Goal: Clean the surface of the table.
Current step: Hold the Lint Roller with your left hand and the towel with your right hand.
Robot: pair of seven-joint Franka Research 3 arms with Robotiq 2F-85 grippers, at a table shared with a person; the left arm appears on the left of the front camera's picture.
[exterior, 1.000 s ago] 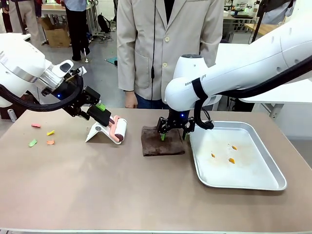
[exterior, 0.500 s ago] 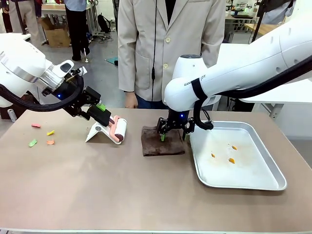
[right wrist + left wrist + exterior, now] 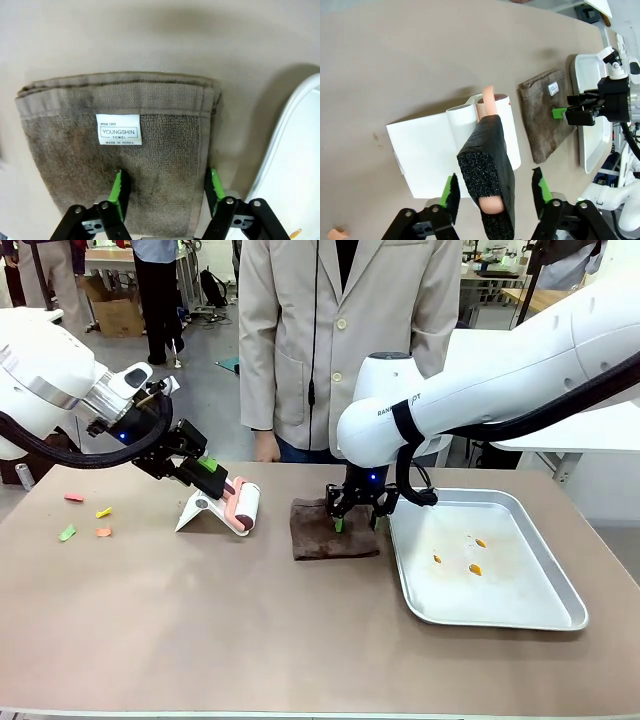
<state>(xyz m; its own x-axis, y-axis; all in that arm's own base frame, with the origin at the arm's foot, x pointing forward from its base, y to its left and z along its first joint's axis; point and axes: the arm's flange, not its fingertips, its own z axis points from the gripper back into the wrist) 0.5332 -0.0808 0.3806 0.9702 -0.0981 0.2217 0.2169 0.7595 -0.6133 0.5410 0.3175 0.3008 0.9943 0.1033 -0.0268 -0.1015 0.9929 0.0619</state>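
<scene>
Two end effectors, both with jaws standing wide. Left end effector point(image 3: 495, 187): green pads on either side of a lint roller's black foam handle point(image 3: 487, 165), not clamped on it. The roller rests on a white stand point(image 3: 420, 150). Right end effector point(image 3: 165, 187): fingertips down on a folded brown towel point(image 3: 75, 145), jaws apart, just beside a metal tray point(image 3: 500, 623) holding orange bits point(image 3: 475, 569). Brownish tabletop point(image 3: 250, 640) spans the front view, with coloured paper scraps point(image 3: 67, 533) near its left end. Person in a beige coat point(image 3: 340, 330) stands at the far side. Workshop floor and boxes behind.
</scene>
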